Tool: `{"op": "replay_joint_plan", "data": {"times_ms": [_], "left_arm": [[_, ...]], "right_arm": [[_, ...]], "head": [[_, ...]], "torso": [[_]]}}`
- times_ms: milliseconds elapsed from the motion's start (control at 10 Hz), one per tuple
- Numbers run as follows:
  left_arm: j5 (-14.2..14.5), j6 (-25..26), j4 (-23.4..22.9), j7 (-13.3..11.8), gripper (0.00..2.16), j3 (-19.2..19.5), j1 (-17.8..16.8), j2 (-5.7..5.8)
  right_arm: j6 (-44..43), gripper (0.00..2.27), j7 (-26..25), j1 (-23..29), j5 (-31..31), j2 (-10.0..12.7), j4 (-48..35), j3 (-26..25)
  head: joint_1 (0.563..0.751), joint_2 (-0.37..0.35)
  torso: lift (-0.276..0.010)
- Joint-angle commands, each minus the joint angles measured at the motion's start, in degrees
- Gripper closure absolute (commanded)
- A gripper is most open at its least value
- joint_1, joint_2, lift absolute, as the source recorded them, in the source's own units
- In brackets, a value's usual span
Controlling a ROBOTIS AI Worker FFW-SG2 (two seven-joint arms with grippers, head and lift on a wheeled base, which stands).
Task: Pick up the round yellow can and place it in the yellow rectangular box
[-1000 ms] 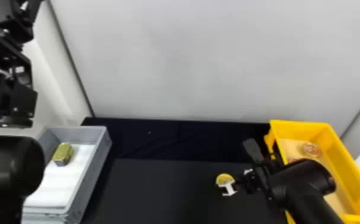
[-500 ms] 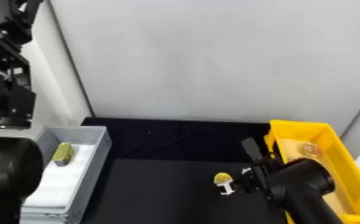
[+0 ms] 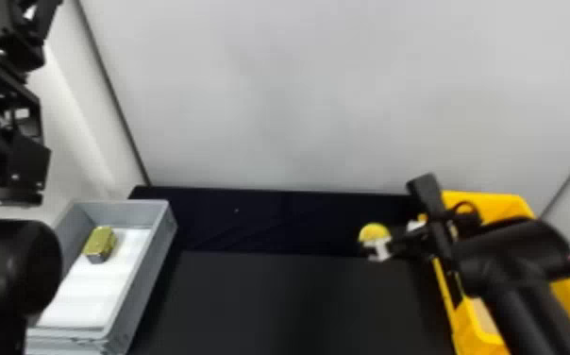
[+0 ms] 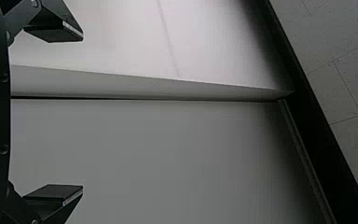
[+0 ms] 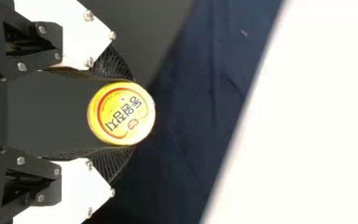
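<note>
Black-fingered, gripping the round yellow can (image 3: 373, 231) in right pincer (image 3: 375, 240), left of the yellow rectangular box (image 3: 494, 207); farther left of it, with left pincer (image 3: 27, 165) wide open.

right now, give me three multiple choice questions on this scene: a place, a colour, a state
1. Where is the gold-topped tin? A) yellow box B) grey bin C) black mat
2. What colour is the round can on top? A) yellow B) blue C) green
3. The right gripper is: A) open and empty B) shut on nothing C) shut on the can

1 B: the head view shows it inside the bin's walls.
2 A: its top shows yellow.
3 C: its fingers press the can's sides.
</note>
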Motion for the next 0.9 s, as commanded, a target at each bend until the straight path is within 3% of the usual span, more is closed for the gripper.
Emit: {"op": "replay_joint_plan", "data": {"times_ms": [0, 300, 800], "left_arm": [[0.0, 0.6, -0.2, 0.0, 0.13, -0.1, -0.1, 0.26], [0.0, 1.2, -0.7, 0.0, 0.13, 0.0, -0.1, 0.43], [0.0, 2.4, -1.4, 0.0, 0.13, 0.1, -0.6, 0.87]], "right_arm": [[2.0, 0.59, -0.6, -1.5, 1.0, -2.9, -7.7, -3.7], [4.0, 0.59, -2.7, -2.8, 2.9, -6.7, -13.2, -9.3], [5.8, 0.59, -3.6, -0.5, 5.8, -9.2, -16.0, -17.8]], "head": [[0.663, 0.054], [0.663, 0.054], [0.663, 0.054]], "torso": [[0.0], [0.0], [0.0]]}}
